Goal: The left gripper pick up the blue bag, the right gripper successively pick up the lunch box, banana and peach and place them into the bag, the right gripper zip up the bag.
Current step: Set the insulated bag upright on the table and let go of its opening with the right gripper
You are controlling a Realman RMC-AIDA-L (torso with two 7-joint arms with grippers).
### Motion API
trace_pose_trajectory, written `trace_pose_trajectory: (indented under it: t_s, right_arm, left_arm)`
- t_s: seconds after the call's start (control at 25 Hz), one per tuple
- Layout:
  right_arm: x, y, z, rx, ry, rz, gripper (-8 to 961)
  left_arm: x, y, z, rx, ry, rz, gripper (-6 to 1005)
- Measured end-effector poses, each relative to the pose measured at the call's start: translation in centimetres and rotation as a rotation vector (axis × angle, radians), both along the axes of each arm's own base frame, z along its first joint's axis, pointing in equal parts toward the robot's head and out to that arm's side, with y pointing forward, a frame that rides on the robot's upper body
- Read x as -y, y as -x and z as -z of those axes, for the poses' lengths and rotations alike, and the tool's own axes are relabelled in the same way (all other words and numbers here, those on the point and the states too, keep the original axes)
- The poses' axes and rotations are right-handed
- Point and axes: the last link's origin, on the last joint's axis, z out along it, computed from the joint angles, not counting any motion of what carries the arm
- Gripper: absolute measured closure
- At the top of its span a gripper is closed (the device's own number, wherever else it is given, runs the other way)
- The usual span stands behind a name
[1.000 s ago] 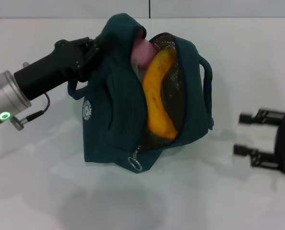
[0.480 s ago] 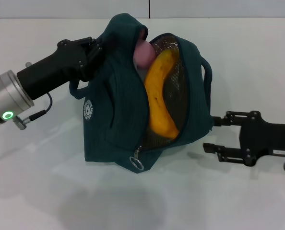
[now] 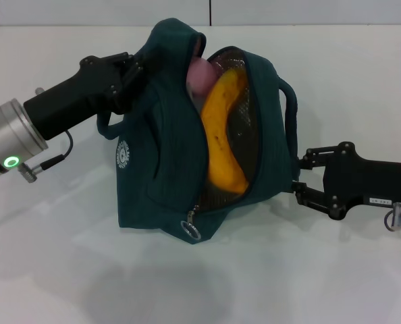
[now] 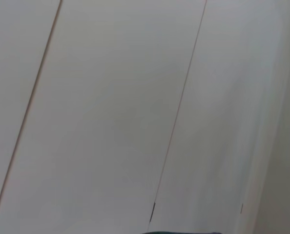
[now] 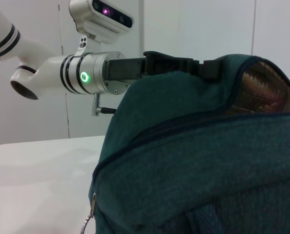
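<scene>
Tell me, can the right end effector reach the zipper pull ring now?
Probably yes: the zipper pull ring hangs exposed at the bag's lower front, with bare table between it and the right end effector.

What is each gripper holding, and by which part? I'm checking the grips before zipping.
The left gripper holds the blue bag by its upper edge. The right gripper, open at the bag's side, holds nothing.

I see the bag (image 3: 160,169), dark teal fabric w/ white round logo on its side, standing upright on the table, top held up, zip open wide. Ring pull (image 3: 191,230) hangs at the zip's low end. Banana (image 3: 224,135), yellow w/ brown marks, lies lengthwise in the opening against mesh lining. Peach (image 3: 200,73), pinkish, sits at the banana's upper end, partly under the flap. Lunch box can't be made out.
</scene>
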Motion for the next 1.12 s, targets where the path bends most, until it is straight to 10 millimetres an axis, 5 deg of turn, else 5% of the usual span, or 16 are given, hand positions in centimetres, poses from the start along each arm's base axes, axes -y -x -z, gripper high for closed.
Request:
trace_pose_trajectory:
  t_s: [0.32,0.52,0.84,1.12]
  right_arm:
    - [0.1,-0.5,-0.3,-0.082,-0.103,-0.011,786]
    - [0.0,-0.9,-1.6,-0.243,-0.265,0.017,888]
    - [-0.7,0.7,-4.5,-0.438,-0.318,-0.003,888]
    - [0.1,0.0,-4.5,-0.408,-0.245,0.005,889]
  left_arm:
    - [0.2,0.1,0.2,-0.008,-0.011,0.006,966]
    - [0.5,0.1,0.5,-0.024,-0.033,0.028,966]
    - [2.8,-0.6,2.8,-0.044,-0.109,0.162,966]
    - [5.7,-0.7,5.0,-0.065,-0.184,0.243,966]
